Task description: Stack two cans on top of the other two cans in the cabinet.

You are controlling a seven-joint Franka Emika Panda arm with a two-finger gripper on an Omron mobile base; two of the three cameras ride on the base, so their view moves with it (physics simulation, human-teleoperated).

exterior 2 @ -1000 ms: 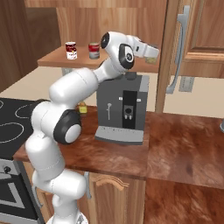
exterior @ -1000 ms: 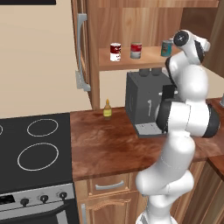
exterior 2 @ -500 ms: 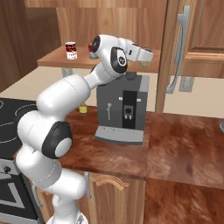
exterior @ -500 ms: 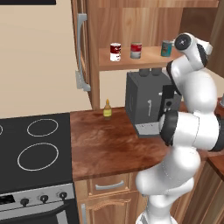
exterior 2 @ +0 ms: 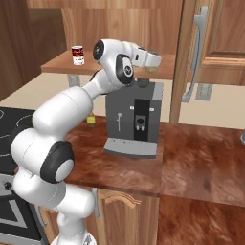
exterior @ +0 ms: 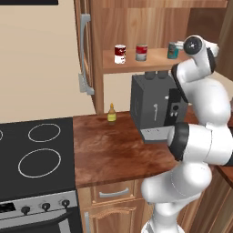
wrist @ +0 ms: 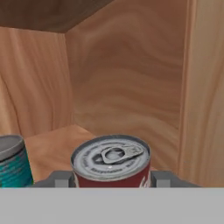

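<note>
Arm reaches high, to the right end of the cabinet (exterior: 136, 22) shelf (exterior: 129, 64), above the coffee machine (exterior: 152, 104) that stands on the bench (exterior: 118, 150). The door with its long grey handle (exterior: 84, 50) hangs open at the left, so the shelf is free to reach from the front.

On the shelf, left to right in the left base view: dark red can with white label (exterior: 119, 53), red-over-grey can (exterior: 141, 52), teal can (exterior: 172, 50). All upright, spaced apart in a row.

The pincer (wrist: 111, 178) is level with the shelf, just right of the teal can. In the hand view its two tips bracket a fourth can (wrist: 110, 159): silver pull-tab lid, red at the top of its wall, label hidden. The tips sit close against both sides. I cannot tell whether they press it or merely flank it.

The approach is from the side, not from above. Probably the cabinet roof leaves little room overhead, and a side hold keeps the can upright for stacking.

The teal can lies near, its lid at about the same height as the bracketed can's lid, so no lift is evident.

Judgement: first pick is in hand; nothing is stacked. The next move needs a straight lift clear of the teal lid.
</note>
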